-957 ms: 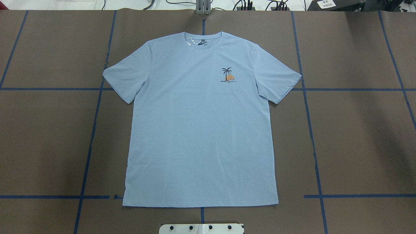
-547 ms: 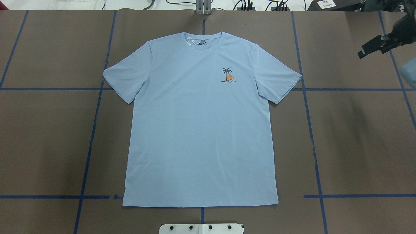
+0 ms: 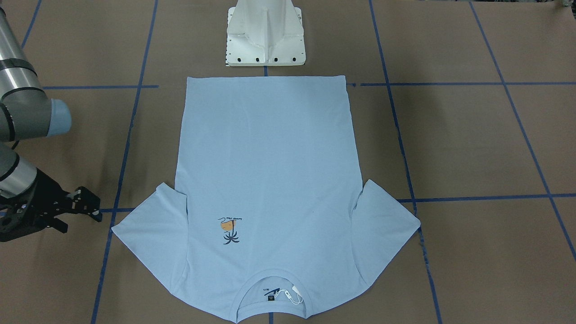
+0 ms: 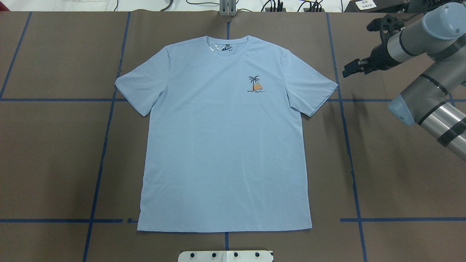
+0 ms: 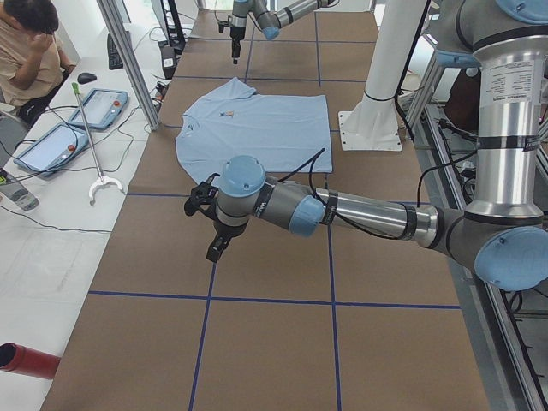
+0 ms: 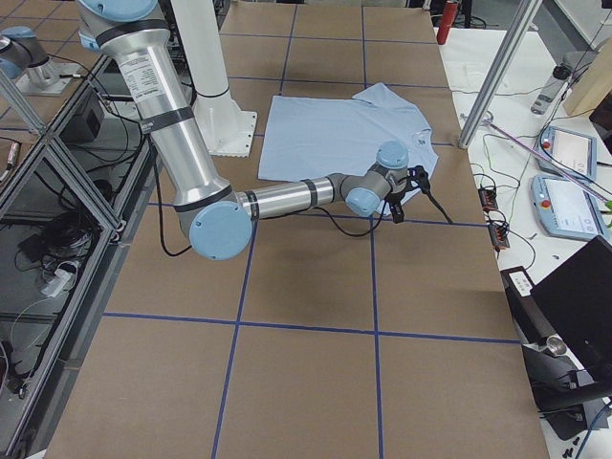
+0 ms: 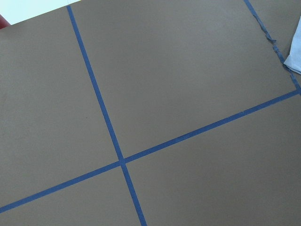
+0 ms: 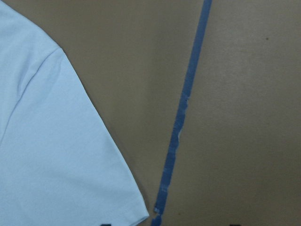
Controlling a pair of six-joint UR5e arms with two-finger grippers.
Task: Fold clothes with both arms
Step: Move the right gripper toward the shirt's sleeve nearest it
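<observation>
- T-shirt (image 4: 225,145) lies flat, print up, mid desk (image 4: 400,174)
- right hand (image 4: 353,69): fingers spread, empty, hovers near the T-shirt, not touching
- left hand (image 5: 214,248): over bare desk, apart from the T-shirt; spread or pressed together, cannot tell

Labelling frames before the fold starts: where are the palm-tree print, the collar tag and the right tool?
palm-tree print (image 4: 255,84): overhead view, on its middle.
collar tag (image 4: 212,46): overhead view, on the white tag.
right tool (image 4: 347,70): overhead view, between its fingertips.
</observation>
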